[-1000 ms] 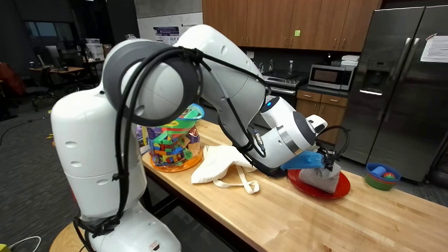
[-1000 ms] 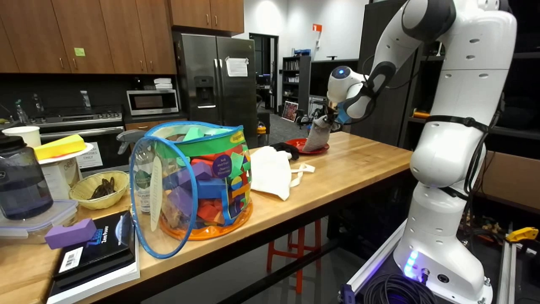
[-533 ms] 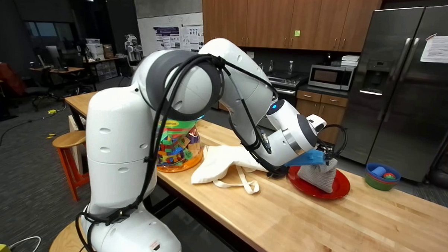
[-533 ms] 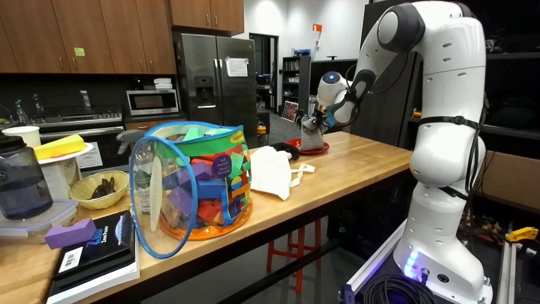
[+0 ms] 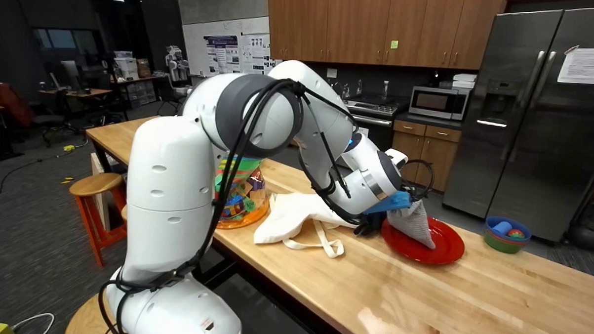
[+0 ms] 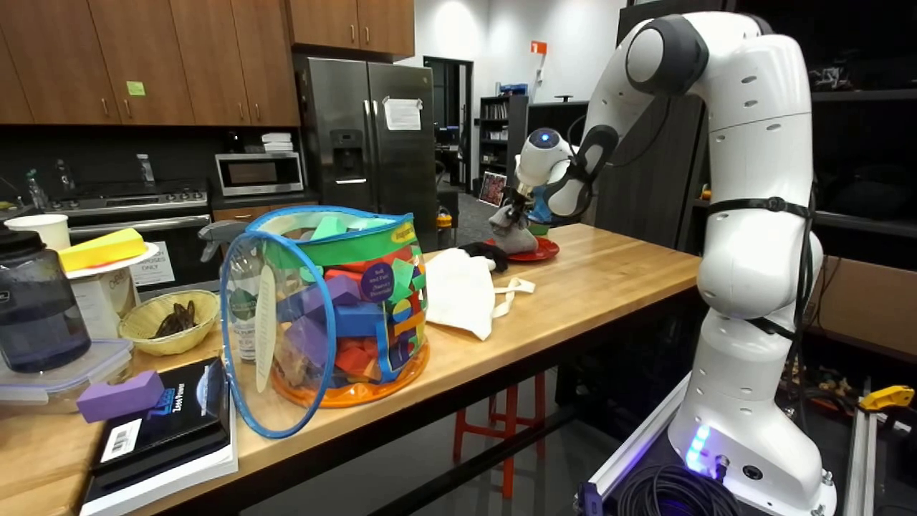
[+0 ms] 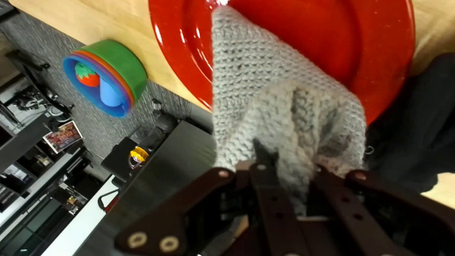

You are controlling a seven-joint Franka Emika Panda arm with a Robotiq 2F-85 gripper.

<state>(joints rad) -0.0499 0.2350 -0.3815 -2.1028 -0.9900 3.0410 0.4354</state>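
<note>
Grey cloth (image 7: pixel 273 110) is pinched between fingers (image 7: pixel 273 195); nested bowls (image 7: pixel 122 64) hold, probably, a toy strawberry (image 7: pixel 87 75).

White arm (image 5: pixel 160 182), grey bands (image 5: pixel 235 105), black cables (image 5: pixel 217 206); dark jaws, brassy screws (image 7: pixel 169 244).

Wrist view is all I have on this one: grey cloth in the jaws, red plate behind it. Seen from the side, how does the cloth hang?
Observer: In an exterior view, the cloth slants down from the jaws over the plate.
Operator: What lies past the black fabric, on the side away from the plate?
Observer: A white bag, lying on the table.
Operator: And past the white bag?
Observer: A clear tub of toy blocks, in both exterior views.
</note>
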